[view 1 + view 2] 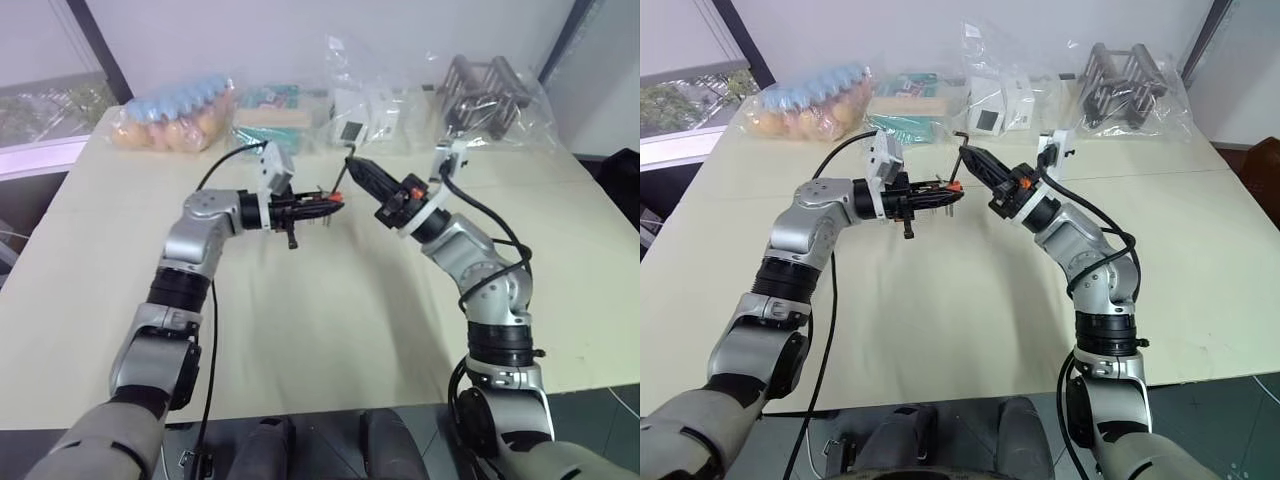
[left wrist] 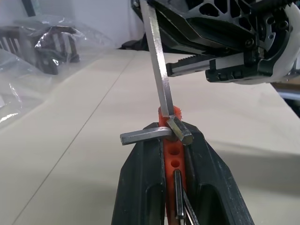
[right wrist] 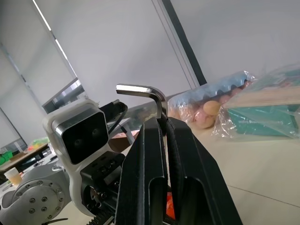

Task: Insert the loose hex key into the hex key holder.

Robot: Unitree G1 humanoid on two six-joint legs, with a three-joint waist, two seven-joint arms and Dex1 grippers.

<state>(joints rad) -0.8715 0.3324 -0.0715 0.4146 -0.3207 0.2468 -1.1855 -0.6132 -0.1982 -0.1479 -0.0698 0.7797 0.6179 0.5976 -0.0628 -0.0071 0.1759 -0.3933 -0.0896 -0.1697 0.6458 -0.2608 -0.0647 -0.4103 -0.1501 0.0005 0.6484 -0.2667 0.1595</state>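
Observation:
My left gripper (image 1: 335, 203) is held level over the table, shut on the red-orange hex key holder (image 2: 169, 154), which stands between its black fingers (image 2: 140, 183). A short grey key (image 2: 140, 137) crosses the holder's top end. Just to the right, my right gripper (image 1: 352, 168) is shut on the loose hex key (image 2: 159, 79). The key's short bent end (image 3: 140, 90) sticks out past the fingertips. Its long straight leg slants down, and its lower end meets the holder's top end. Whether it sits in a hole, I cannot tell.
The cream table (image 1: 300, 330) carries clear plastic bags along its far edge: a blue bumpy tray with orange and pink balls (image 1: 170, 115), a green box (image 1: 270, 115), white boxes (image 1: 365, 115) and a metal rack (image 1: 490, 95). Both arms hover above the table's middle.

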